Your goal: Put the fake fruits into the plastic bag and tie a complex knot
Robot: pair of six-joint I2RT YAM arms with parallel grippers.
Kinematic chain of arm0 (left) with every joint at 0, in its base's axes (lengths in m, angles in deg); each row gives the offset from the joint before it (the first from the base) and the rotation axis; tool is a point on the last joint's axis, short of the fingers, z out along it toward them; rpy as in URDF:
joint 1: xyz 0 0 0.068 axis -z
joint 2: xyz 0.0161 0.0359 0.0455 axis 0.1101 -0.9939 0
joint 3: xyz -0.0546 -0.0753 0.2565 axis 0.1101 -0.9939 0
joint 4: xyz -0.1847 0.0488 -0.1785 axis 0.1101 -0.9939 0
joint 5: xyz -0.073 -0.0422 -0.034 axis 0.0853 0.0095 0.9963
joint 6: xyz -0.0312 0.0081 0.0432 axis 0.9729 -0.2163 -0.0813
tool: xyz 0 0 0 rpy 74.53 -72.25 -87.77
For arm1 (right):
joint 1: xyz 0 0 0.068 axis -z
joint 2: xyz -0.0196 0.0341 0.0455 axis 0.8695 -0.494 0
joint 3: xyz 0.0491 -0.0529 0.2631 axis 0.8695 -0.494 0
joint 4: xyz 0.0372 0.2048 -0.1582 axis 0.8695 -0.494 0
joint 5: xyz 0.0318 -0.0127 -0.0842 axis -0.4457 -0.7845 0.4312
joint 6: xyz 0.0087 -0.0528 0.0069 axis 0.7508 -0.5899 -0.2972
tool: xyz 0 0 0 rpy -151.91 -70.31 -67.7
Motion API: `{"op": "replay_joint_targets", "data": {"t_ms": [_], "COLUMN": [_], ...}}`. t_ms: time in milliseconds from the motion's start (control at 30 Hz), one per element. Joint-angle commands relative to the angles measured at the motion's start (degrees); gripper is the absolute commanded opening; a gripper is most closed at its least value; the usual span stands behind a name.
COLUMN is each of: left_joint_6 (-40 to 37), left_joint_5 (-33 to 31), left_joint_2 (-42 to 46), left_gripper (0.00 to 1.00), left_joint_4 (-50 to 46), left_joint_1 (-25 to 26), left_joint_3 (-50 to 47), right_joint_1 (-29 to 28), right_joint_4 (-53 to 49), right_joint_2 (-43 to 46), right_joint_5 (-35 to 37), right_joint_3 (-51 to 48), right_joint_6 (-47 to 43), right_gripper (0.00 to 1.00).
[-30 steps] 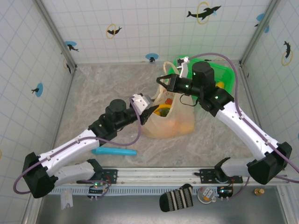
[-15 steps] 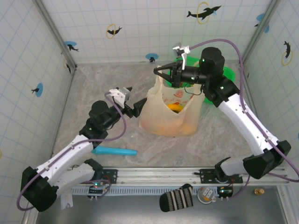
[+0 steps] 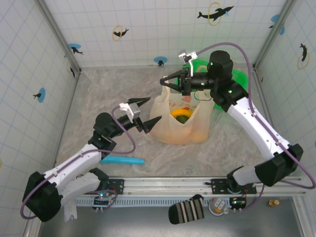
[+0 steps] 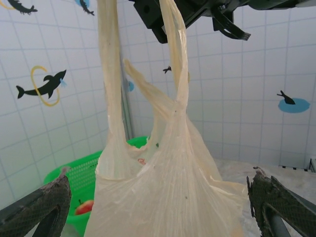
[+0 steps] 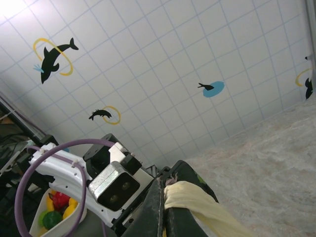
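Left gripper [image 3: 147, 111] has sprung wide, empty, just beside the plastic bag [image 3: 168, 129] — right gripper [image 3: 167, 81], pinched on one of its handles [image 4: 180, 64], should keep it taut.

The plastic bag [image 3: 180, 126] stands mid-table [image 3: 113, 94], fake fruits [image 3: 178, 113] inside, basket [image 3: 239, 78] behind it, tube [image 3: 121, 160] front-left.

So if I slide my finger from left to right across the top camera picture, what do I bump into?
Blue cylindrical plastic tube → open left gripper → cream-yellow plastic bag with fake fruits inside → green plastic basket.
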Motion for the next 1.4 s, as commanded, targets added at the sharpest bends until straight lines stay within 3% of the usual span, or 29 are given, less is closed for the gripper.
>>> {"op": "replay_joint_targets", "data": {"t_ms": [0,267,400,533,667,733,867,1100,1367], "left_joint_6": [0.0,4.3,3.6,1.8,1.5,1.5,0.5,-3.6,-3.6], "left_joint_5": [2.0,10.7,14.4,16.1,19.6,19.5,18.0,16.8,12.1], "left_joint_2": [-4.2,-13.2,-15.5,-17.3,-18.5,-18.5,-17.4,-17.8,-19.8], "left_gripper": [0.96,0.97,0.93,0.83,0.6,0.55,0.55,0.51,0.54], "left_joint_4": [7.6,19.1,18.6,18.2,19.2,19.7,20.1,14.5,20.4], "left_joint_1": [0.0,0.1,0.2,0.6,0.7,1.1,1.4,2.1,3.3], "left_joint_3": [3.4,6.8,8.4,8.5,7.9,7.2,3.9,4.6,4.9], "right_joint_1": [-1.5,-5.0,-5.1,-5.1,-4.9,-4.5,-3.6,-3.3,-3.6], "right_joint_4": [4.2,0.9,1.4,5.4,6.4,6.5,7.5,11.0,17.9], "right_joint_2": [0.3,0.7,1.8,2.4,2.6,2.8,4.0,4.6,6.8], "right_joint_5": [-2.6,-4.7,-5.2,-5.7,-4.2,-2.8,-0.6,-2.5,-2.8], "right_joint_3": [-0.5,-1.9,-3.1,-4.8,-5.1,-5.2,-6.5,-8.2,-14.3], "right_joint_6": [1.0,-2.7,-3.6,-1.6,-1.5,-1.7,-1.5,0.3,3.5], "right_gripper": [0.0,0.0,0.0,0.0,0.0,0.0,0.0,0.0,0.0]}}
